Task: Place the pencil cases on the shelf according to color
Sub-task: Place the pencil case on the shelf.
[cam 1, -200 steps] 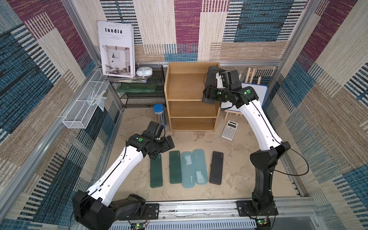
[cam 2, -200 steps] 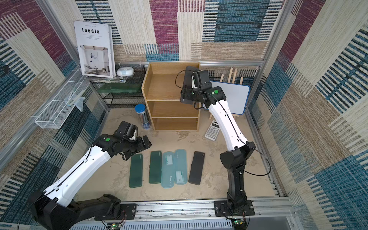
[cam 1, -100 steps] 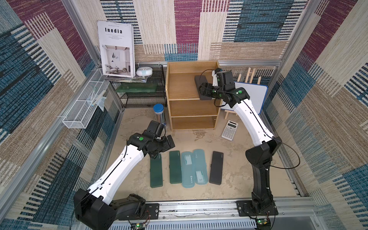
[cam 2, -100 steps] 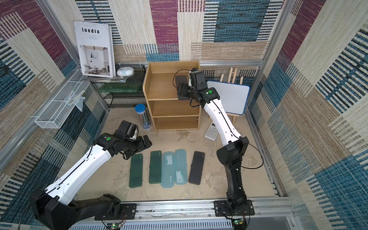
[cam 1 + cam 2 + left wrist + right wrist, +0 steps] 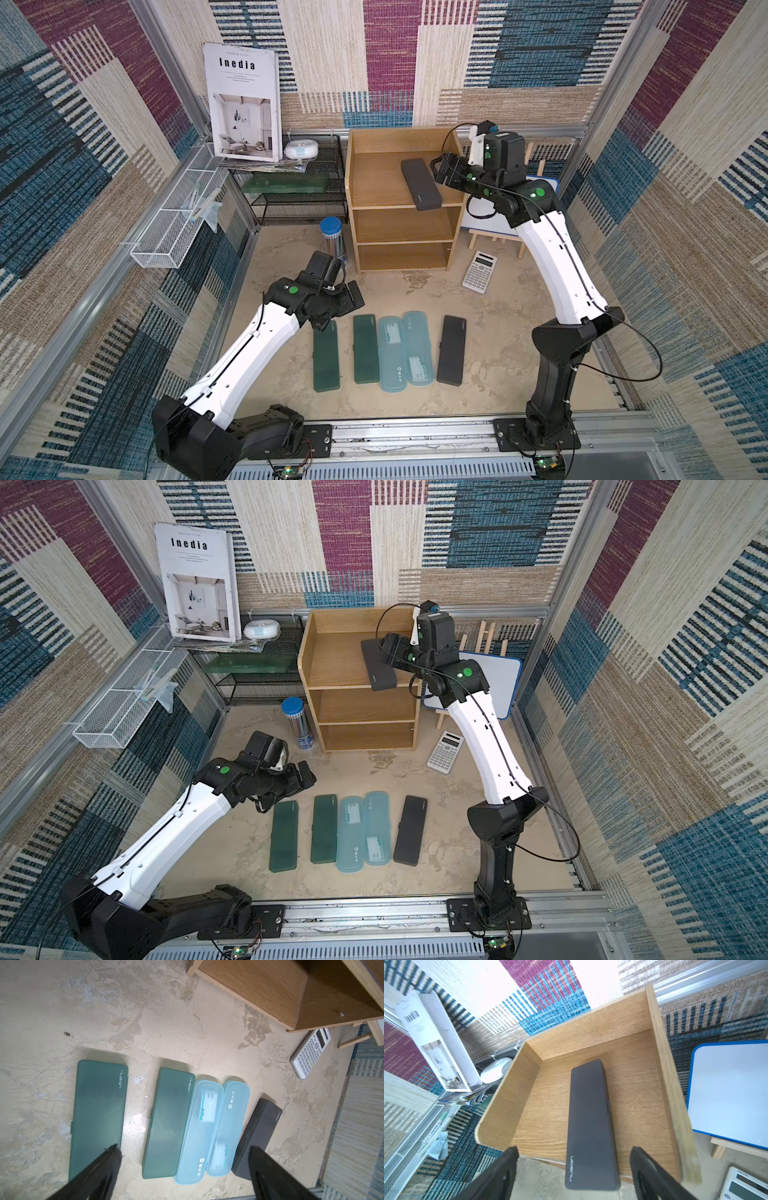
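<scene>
The wooden shelf stands at the back. One black pencil case lies on its top tier, one end jutting past the front edge. My right gripper hangs open just right of that case, not touching it. On the floor in a row lie two dark green cases, two light blue cases and a black case. My left gripper hovers open and empty above the row's far left end.
A white calculator lies right of the shelf, in front of a small whiteboard on an easel. A blue-capped cylinder stands by the shelf's left foot. A black mesh rack and a white wire basket line the left side.
My right gripper carried the black case over the shelf's top tier, let it go there, opened and drew back to the right. The left arm has barely moved.
</scene>
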Robot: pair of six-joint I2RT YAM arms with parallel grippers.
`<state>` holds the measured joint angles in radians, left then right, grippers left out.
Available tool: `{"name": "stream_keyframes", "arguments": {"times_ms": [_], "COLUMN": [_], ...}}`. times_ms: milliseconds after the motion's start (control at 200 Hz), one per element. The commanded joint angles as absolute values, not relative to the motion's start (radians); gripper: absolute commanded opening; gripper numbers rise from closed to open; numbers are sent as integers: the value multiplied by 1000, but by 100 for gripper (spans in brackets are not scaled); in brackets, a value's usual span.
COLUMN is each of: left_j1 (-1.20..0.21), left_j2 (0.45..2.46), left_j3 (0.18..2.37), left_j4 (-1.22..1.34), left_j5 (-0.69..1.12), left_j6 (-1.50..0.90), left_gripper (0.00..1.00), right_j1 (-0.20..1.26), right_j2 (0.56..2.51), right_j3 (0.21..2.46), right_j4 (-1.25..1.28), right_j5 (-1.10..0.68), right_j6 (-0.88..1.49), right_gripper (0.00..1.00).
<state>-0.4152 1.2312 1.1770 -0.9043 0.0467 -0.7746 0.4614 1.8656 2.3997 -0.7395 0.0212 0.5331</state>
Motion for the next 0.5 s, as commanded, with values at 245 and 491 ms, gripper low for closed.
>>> {"name": "stream_keyframes", "arguments": {"times_ms": [245,491], "left_j1": [-416,-425], "left_j2": [1097,998], "left_j3": [1050,994], "left_j4": [-862,-810], "left_j5": [-58,-19], "left_j6": [-687,-617], "left_gripper": [100,100], "right_j1": [612,618], "right_j2": [1377,991], "right_j3": [1625,1080], "right_j4": [-586,-414], "right_j5": [345,289], "right_j6": [334,426], "right_gripper": [99,99]}}
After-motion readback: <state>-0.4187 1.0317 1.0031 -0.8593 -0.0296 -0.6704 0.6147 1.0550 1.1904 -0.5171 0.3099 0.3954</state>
